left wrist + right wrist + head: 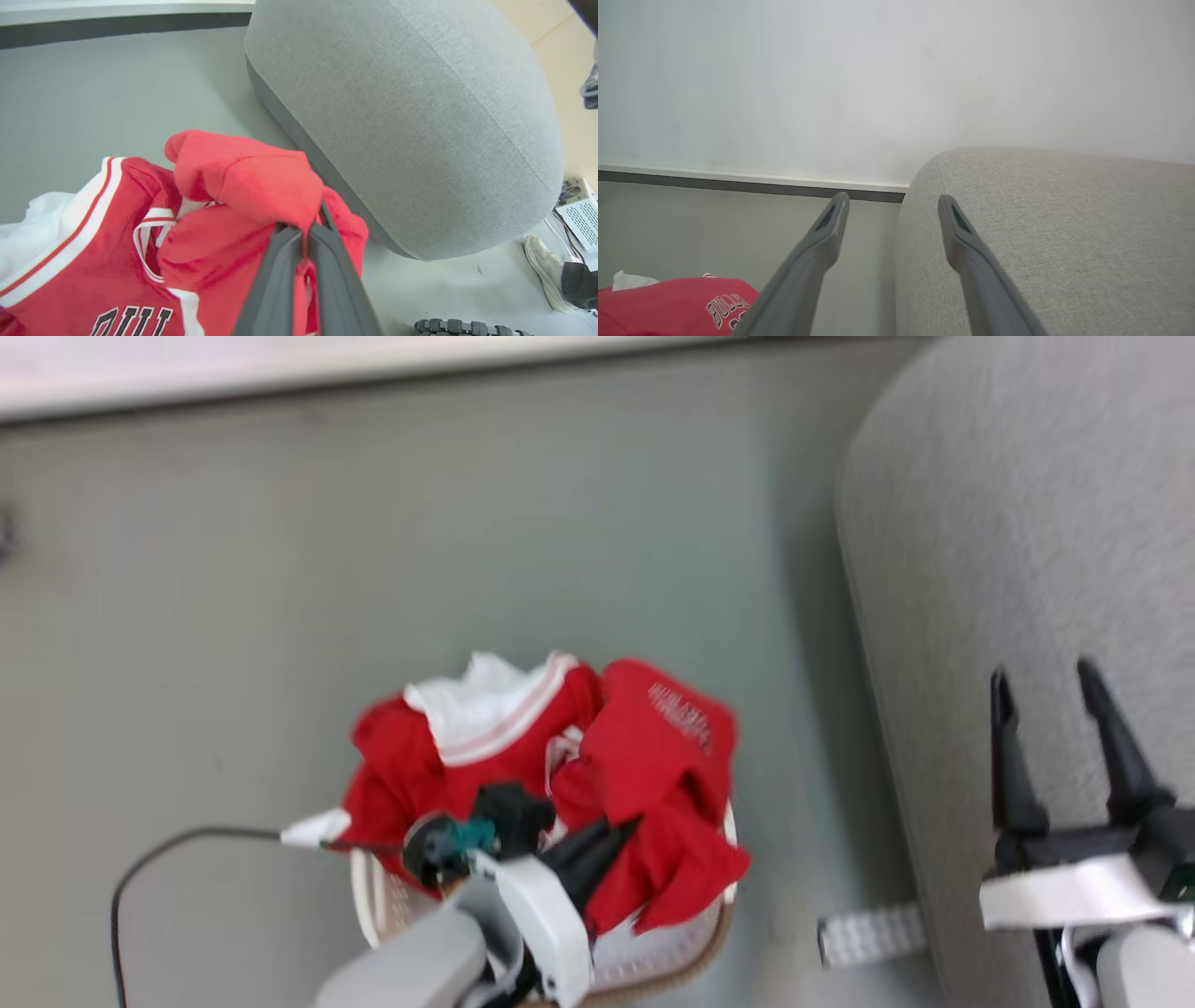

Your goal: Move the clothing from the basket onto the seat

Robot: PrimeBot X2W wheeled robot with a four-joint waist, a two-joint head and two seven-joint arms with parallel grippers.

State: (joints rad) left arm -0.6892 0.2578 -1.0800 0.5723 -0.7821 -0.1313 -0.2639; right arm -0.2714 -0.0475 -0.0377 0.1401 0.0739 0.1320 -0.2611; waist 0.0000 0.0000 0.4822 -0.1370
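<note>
Our left gripper (627,826), in the head view, was pinched tight on a fold of the clothing (653,747). The red jerseys were heaped in the cream perforated basket (711,941) and spilled over its brown rim. Our right gripper (1041,672) was spread wide and empty above the seat (1027,523), near its rounded edge. Bare grey floor (373,569) lay open between the basket and the seat.

From the left wrist we saw the two dark fingers meet on a bunched red fold of soft knit with white stripe trim. The seat's woven grey bulge rose just beside it, and a person's pale shoe (542,261) stood on the floor.

From the right wrist we saw the fingers far apart with nothing between them. One lay over the floor and the other across the seat's coarse edge, below a plain wall (878,70).
</note>
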